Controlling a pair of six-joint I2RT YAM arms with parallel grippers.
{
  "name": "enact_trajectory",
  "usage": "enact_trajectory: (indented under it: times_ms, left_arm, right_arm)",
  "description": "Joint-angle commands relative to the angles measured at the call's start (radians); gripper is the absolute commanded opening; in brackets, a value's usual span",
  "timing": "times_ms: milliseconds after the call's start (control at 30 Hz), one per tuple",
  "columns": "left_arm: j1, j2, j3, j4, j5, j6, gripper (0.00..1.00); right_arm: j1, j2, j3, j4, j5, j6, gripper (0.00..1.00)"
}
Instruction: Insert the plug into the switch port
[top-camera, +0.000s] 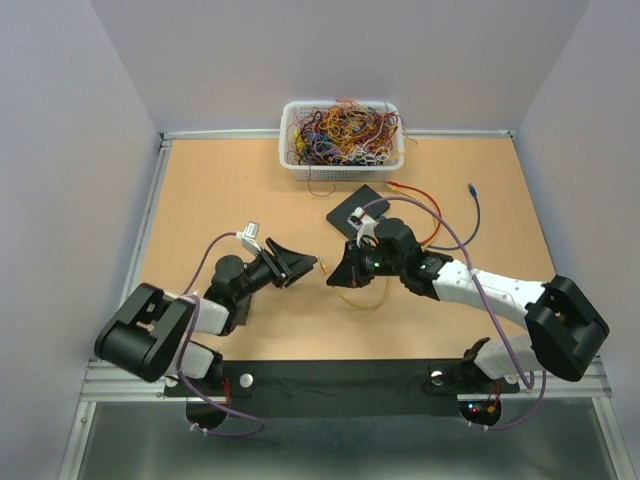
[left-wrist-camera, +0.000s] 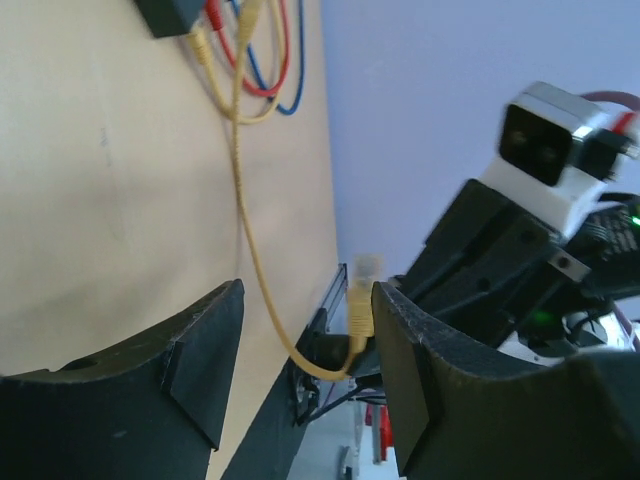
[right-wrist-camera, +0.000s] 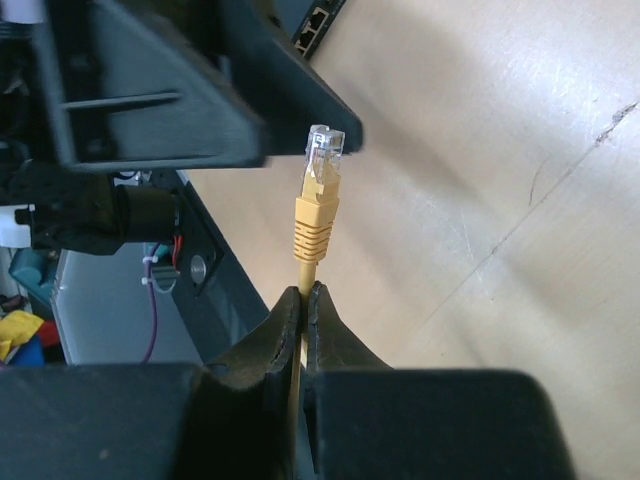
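Right claw (right-wrist-camera: 302, 300) clenched on the yellow cable (right-wrist-camera: 301, 272) just below the boot, plug (right-wrist-camera: 321, 165) offered to the released left claw (left-wrist-camera: 305, 335)

The 2 right fingers pinch only the cable, so the plug stands free above them, clear tip pointing at the left claw, whose jaws stand apart with the plug between them, just beside 1 dark finger (left-wrist-camera: 410, 370). The step looks like a handover near the middle of the table (top-camera: 220, 190), with the switch (top-camera: 358, 208) well apart on the far side and other leads already in it. To do it well, I judge the left claw should centre on the ribbed boot, not the clear tip, close squarely, and the right claw should let go only once that grip is firm
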Motion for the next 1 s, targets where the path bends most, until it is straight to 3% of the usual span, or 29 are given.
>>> enact_trajectory:
  times_ms: [0, 33, 167, 267, 433, 533, 700, 967]
  left_arm:
    - [-0.032, -0.181, 0.042, 0.415, -0.063, 0.130, 0.64]
    - [-0.038, -0.222, 0.053, 0.254, -0.097, 0.164, 0.64]
    - [-0.070, -0.406, 0.122, -0.072, -0.180, 0.310, 0.64]
    - [-0.073, -0.433, 0.130, -0.156, -0.204, 0.344, 0.64]
    - [-0.078, -0.418, 0.116, -0.151, -0.195, 0.350, 0.64]
    - [-0.078, -0.433, 0.081, -0.014, -0.172, 0.330, 0.65]
    - [-0.078, -0.494, 0.078, -0.003, -0.160, 0.330, 0.66]
    - [-0.078, -0.553, 0.068, -0.001, -0.145, 0.332, 0.68]
  right_arm:
    - [0.007, 0.018, 0.001, 0.068, 0.010, 0.019, 0.00]
    - [0.005, 0.023, 0.001, 0.068, 0.009, 0.019, 0.00]
    - [0.007, 0.020, -0.005, 0.088, -0.009, 0.024, 0.00]
    - [0.008, 0.006, -0.007, 0.106, -0.028, 0.027, 0.00]
    - [0.007, -0.050, -0.028, 0.177, -0.072, 0.062, 0.00]
    - [0.008, -0.083, -0.064, 0.346, -0.190, 0.139, 0.01]
    - [0.008, -0.084, -0.108, 0.595, -0.351, 0.315, 0.01]
    - [0.008, -0.078, -0.087, 0.697, -0.422, 0.383, 0.00]
